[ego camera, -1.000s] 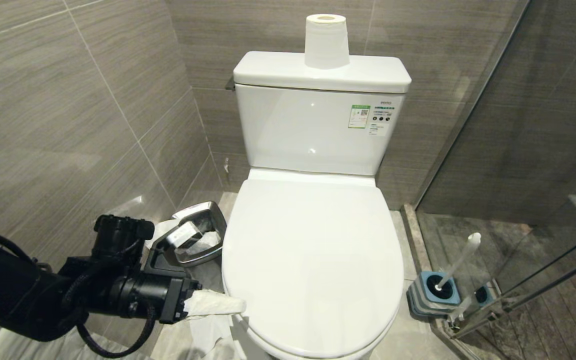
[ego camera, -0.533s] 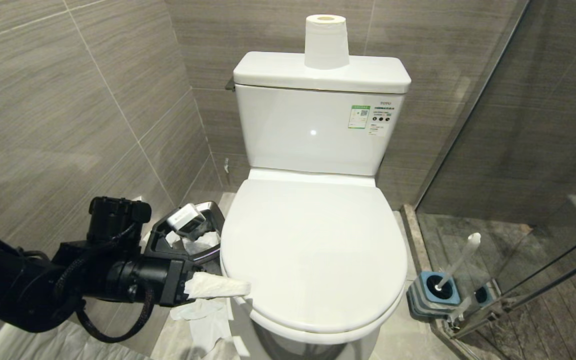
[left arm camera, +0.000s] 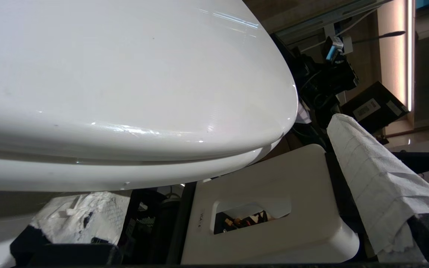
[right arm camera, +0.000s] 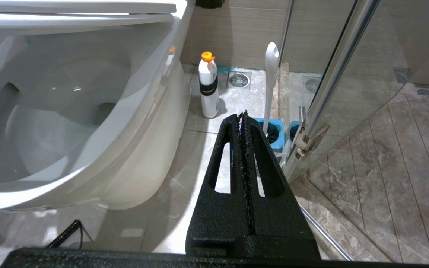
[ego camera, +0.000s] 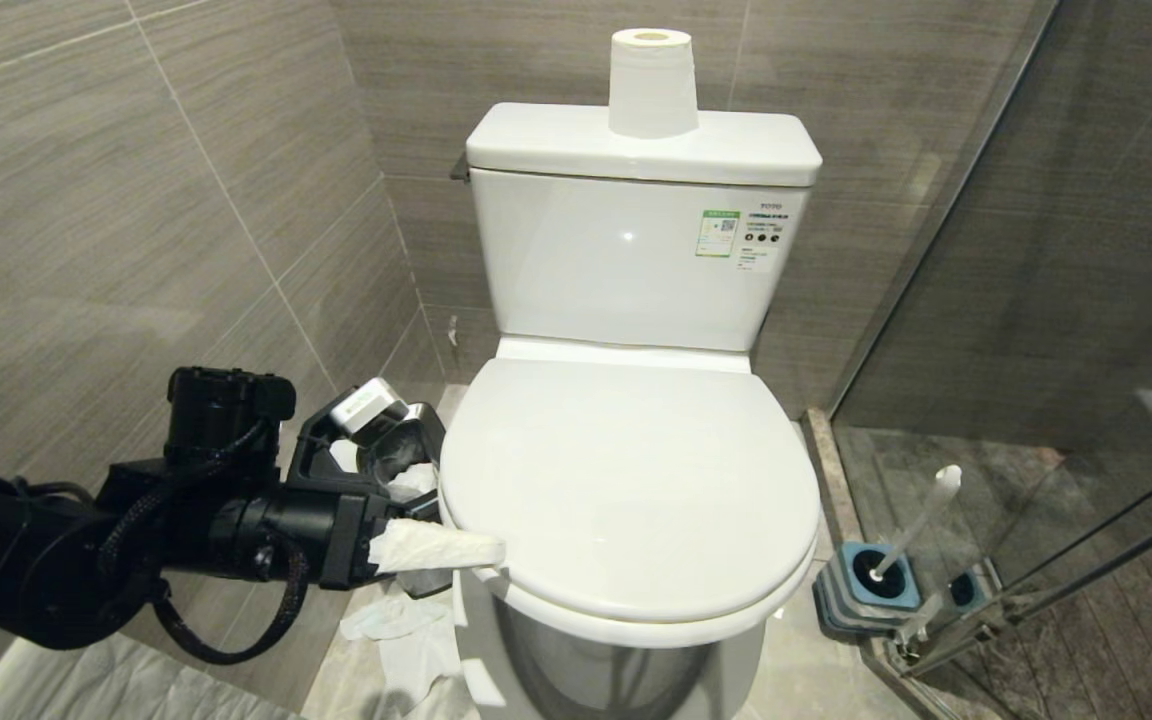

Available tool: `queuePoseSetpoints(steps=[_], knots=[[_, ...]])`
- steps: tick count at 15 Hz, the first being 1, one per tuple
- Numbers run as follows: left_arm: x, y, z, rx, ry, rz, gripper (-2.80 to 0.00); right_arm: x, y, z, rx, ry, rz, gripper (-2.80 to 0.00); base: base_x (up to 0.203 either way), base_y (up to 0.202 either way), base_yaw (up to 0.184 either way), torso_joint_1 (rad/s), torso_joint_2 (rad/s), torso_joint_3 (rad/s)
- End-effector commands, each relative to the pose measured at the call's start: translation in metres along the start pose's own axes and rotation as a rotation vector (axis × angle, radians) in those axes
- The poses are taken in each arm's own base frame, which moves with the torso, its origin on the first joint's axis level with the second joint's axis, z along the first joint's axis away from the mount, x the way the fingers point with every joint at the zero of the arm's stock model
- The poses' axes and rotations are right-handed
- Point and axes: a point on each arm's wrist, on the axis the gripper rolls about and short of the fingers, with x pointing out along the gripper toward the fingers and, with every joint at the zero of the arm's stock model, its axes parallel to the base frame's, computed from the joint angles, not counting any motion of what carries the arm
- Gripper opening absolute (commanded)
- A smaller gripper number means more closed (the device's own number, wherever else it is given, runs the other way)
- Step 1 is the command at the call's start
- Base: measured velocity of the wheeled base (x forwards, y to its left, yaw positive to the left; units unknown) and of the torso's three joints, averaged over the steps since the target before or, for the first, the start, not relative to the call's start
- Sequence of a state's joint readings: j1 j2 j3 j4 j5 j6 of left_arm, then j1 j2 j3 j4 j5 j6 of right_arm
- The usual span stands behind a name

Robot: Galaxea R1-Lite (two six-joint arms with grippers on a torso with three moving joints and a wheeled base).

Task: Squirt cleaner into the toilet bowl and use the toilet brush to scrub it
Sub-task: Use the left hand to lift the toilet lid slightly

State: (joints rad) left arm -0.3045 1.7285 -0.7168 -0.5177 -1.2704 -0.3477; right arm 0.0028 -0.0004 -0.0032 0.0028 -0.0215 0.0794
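The toilet bowl (ego camera: 626, 670) is partly open under its raised white lid (ego camera: 626, 490), so its inside shows. My left gripper (ego camera: 426, 480) is open at the lid's left front edge. One tissue-wrapped finger (ego camera: 446, 548) is tucked under that edge, and the lid (left arm camera: 125, 74) and seat stand off the bowl. The toilet brush (ego camera: 921, 525) stands in its blue holder (ego camera: 871, 590) on the floor to the right, untouched. My right gripper (right arm camera: 242, 115) is shut and empty, low beside the bowl (right arm camera: 69, 111) and short of the brush (right arm camera: 271, 82). No cleaner liquid shows.
A white bottle with an orange cap (right arm camera: 207, 85) stands on the floor beside the bowl. A steel waste bin (ego camera: 406, 440) sits behind my left gripper, with tissue (ego camera: 406, 640) on the floor. A paper roll (ego camera: 652, 85) tops the tank. A glass partition (ego camera: 1036, 300) closes the right side.
My left gripper has risen with its finger under the lid's edge. The lid's front has come up and the front of the bowl now shows beneath it.
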Motion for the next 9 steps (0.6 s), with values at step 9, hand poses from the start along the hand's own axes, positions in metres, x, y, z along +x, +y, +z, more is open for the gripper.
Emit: queuePoseSetpoints(steps=[9], knots=[[0.0009, -0.0101, 0.0037, 0.036, 0.002, -0.023, 0.0, 0.0, 0.0, -0.0001, 0.0, 0.001, 0.0, -2.8, 0.0, 0.0, 0.0, 0.0, 0.0, 0.0]])
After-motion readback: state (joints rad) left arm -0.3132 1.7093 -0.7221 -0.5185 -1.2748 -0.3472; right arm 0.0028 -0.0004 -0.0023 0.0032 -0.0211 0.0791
